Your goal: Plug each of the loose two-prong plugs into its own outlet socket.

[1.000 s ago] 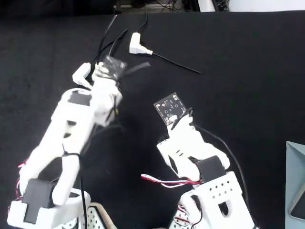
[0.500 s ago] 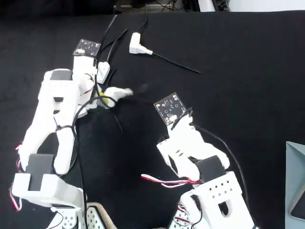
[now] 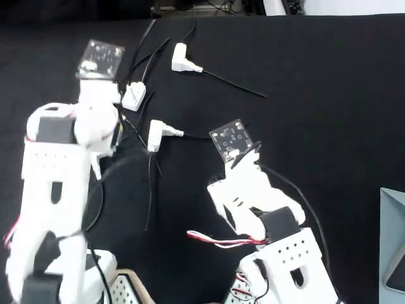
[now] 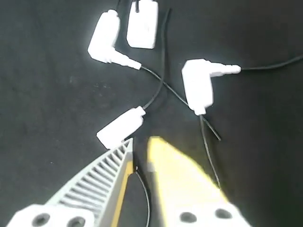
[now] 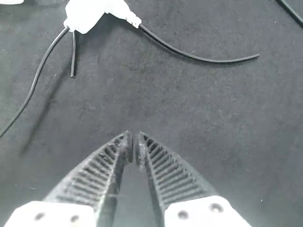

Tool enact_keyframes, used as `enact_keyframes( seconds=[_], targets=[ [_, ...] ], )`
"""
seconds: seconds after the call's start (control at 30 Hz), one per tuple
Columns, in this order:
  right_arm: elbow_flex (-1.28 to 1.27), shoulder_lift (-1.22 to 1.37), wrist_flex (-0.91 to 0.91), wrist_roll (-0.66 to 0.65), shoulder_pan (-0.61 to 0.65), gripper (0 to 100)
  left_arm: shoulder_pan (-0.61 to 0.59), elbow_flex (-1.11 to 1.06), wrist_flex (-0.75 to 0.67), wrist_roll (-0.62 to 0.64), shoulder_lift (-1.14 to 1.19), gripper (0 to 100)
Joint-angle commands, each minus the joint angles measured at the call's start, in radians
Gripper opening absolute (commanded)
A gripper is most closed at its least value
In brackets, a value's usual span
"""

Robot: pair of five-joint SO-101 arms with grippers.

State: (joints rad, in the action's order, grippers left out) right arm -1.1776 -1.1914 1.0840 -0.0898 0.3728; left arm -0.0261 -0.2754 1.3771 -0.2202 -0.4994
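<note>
- Plug positions: the straight plug (image 4: 120, 127) lies on the tabletop (image 4: 47, 94) just beside the left tool (image 4: 140, 144), whose jaws stand parted and empty.
- Right tool (image 5: 133, 144) is clenched on nothing; an angled plug (image 5: 87, 12) lies well ahead of it.
- Both plugs look light, rigid and smooth; their springy cables (image 5: 189, 54) may drag them.
- Recommended hold: across the flat body sides, never by the cable.

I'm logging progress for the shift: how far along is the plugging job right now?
Done: the far plug and the near plug lie on the table, each joined to a socket. In hand: nothing; the right end effector is shut and empty, the left end effector hovers near the plugs, holding none. Left: the straight plug.
</note>
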Motion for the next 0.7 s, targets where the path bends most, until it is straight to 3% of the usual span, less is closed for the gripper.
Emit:
enact_keyframes(
  seconds=[0.0, 0.3, 0.47, 0.67],
  targets=[
    [0.042, -0.016, -0.012, 0.051, -0.017, 1.5, 0.035, -0.147, -0.032, 0.011, -0.196, 3],
    [0.088, -0.018, -0.012, 0.121, -0.124, 1.4, 0.027, -0.624, -0.328, 0.140, -0.554, 3],
    [0.082, -0.042, 0.028, 0.123, -0.140, 1.2, 0.027, -0.806, -0.404, 0.180, -0.687, 3],
    [-0.012, -0.303, 0.089, 0.167, -0.135, 1.2, 0.027, -0.961, -0.459, 0.180, -0.789, 3]
  ],
)
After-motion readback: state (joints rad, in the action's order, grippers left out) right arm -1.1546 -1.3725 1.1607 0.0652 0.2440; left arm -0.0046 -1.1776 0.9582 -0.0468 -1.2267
